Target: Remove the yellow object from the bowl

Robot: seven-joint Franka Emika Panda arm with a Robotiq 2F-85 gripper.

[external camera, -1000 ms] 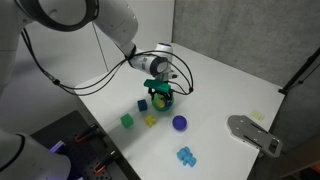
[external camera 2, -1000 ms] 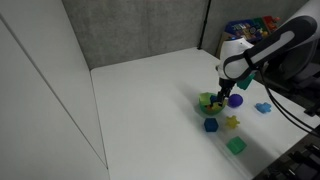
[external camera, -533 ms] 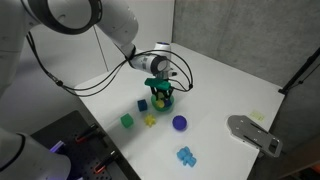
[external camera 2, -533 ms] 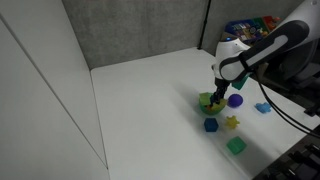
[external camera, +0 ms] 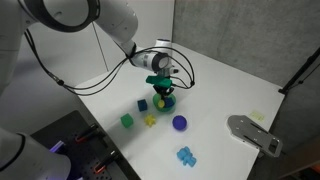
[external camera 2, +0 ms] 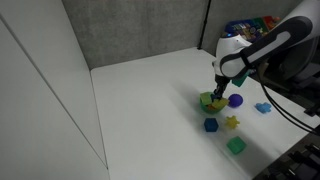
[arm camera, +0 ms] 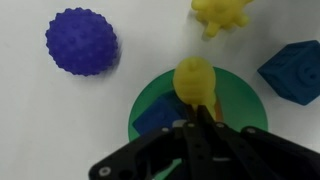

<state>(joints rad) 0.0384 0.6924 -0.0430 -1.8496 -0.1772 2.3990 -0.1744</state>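
Yellow object (arm camera: 194, 78), bright and lumpy, at the upper centre of the wrist view, overlapping the far rim of the bowl (arm camera: 240, 105). The gripper (arm camera: 200, 108) enters from the bottom edge; its dark fingers converge and appear clenched on the lower part of the yellow object. A blue piece (arm camera: 160, 115) lies inside the bowl, left of the fingers. Purple spiky ball (arm camera: 82, 42) at upper left, pale yellow star piece (arm camera: 222, 12) at the top edge, blue cube (arm camera: 292, 72) at right, all on the white table (arm camera: 60, 120). In both exterior views the gripper (external camera: 162, 88) (external camera 2: 219, 88) stands directly over the bowl (external camera: 164, 101) (external camera 2: 211, 101). A green cube (external camera: 127, 120) lies lower left of the bowl in an exterior view.
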